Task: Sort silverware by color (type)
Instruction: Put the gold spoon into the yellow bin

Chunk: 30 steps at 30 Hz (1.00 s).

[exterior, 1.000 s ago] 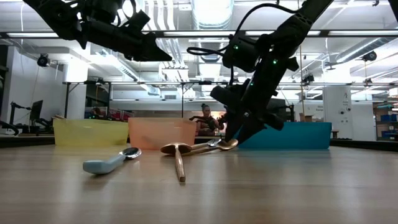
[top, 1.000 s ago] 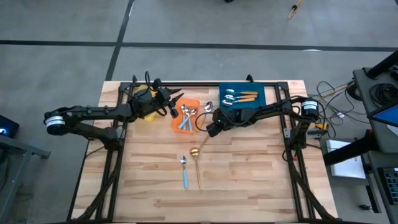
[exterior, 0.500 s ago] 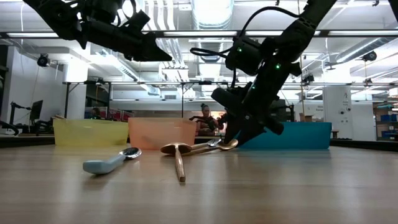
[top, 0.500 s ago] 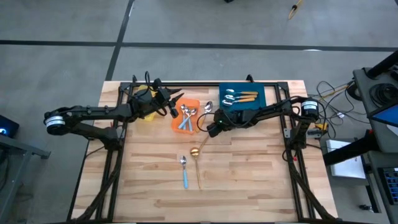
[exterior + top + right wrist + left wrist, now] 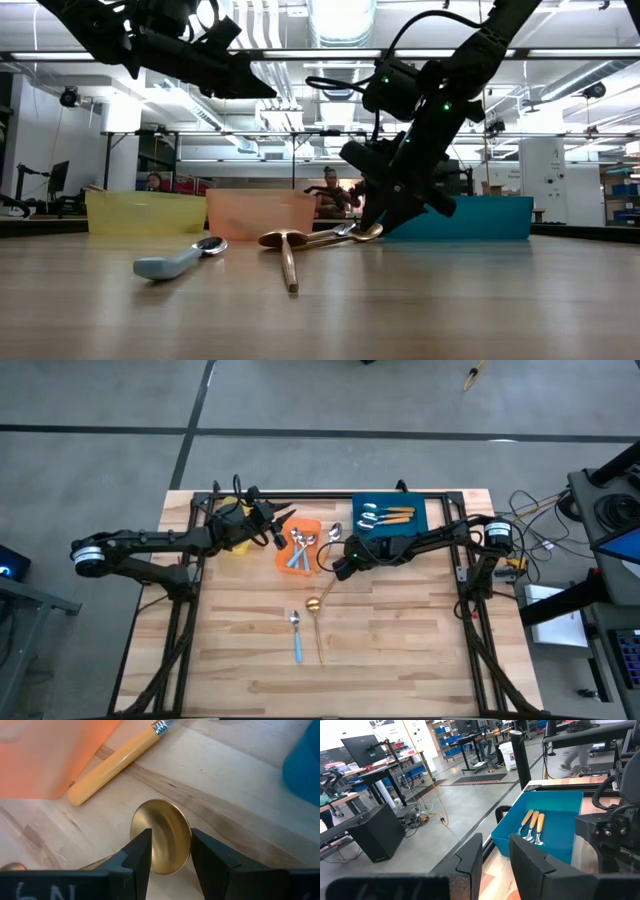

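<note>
A gold spoon (image 5: pixel 322 588) lies slantwise at mid-table, its handle crossing the bowl of a second gold spoon (image 5: pixel 318 632). My right gripper (image 5: pixel 171 834) slants down over the first spoon's bowl (image 5: pixel 165 840), open, with a finger on either side of it. A blue-handled spoon (image 5: pixel 296 635) lies flat beside the second gold one. An orange-handled spoon (image 5: pixel 115 762) lies on the wood next to the orange bin. My left gripper (image 5: pixel 290 515) hangs open and level, high above the orange bin's far edge, with nothing between its fingers (image 5: pixel 470 865). My right gripper comes at the gold spoon's bowl (image 5: pixel 167 820) slanting down from the table's right. Its left finger (image 5: pixel 137 855) hides one edge of the bowl. I cannot tell whether the fingers touch it. The spoon lies on the table.
An orange bin (image 5: pixel 284 563) with blue-handled spoons, a blue bin (image 5: pixel 418 502) with orange-handled spoons and a yellow bin (image 5: pixel 145 212) stand along the far edge. The near half of the table (image 5: pixel 400 650) is bare wood beyond the loose spoons. A black frame borders the table.
</note>
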Motion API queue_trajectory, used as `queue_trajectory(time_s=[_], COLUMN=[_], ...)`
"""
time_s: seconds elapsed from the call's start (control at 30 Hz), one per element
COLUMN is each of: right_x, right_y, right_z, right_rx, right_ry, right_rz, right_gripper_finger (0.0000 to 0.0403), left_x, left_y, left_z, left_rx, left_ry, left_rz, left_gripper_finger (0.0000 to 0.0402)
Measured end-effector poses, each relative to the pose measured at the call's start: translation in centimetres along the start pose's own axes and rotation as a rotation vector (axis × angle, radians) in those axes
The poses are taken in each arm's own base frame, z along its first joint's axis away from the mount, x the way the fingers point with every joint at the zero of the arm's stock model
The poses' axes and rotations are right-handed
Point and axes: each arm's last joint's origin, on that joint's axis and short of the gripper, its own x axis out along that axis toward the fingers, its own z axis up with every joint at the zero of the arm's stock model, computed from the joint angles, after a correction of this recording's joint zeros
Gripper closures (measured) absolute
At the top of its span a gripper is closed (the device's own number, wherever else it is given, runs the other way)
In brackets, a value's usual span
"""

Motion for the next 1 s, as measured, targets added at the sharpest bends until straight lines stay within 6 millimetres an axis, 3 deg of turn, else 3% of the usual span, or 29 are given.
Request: queue_trajectory(time_s=[0.23, 0.4, 0.7, 1.0], right_x=[1.3, 2.2, 2.3, 1.8], right_y=[-0.3, -0.4, -0.3, 0.2], right_z=[-0.5, -0.9, -0.9, -0.4], right_rx=[0.004, -0.006, -0.012, -0.047], right_ry=[0.012, 0.025, 0.037, -0.004], right_rz=[-0.023, -0.038, -0.007, 0.038], right_gripper_finger=[0.0283, 0.0307, 0.0382, 0.0387], left_x=[0.0, 0.0, 0.0, 0.0], left_y=[0.0, 0.0, 0.0, 0.0], left_z=[0.0, 0.0, 0.1, 0.1], left_rx=[-0.004, -0.004, -0.005, -0.005], left_ry=[0.000, 0.000, -0.007, -0.007], left_rz=[0.000, 0.000, 0.002, 0.002], left_gripper_finger=[0.0324, 0.0324, 0.0324, 0.0324])
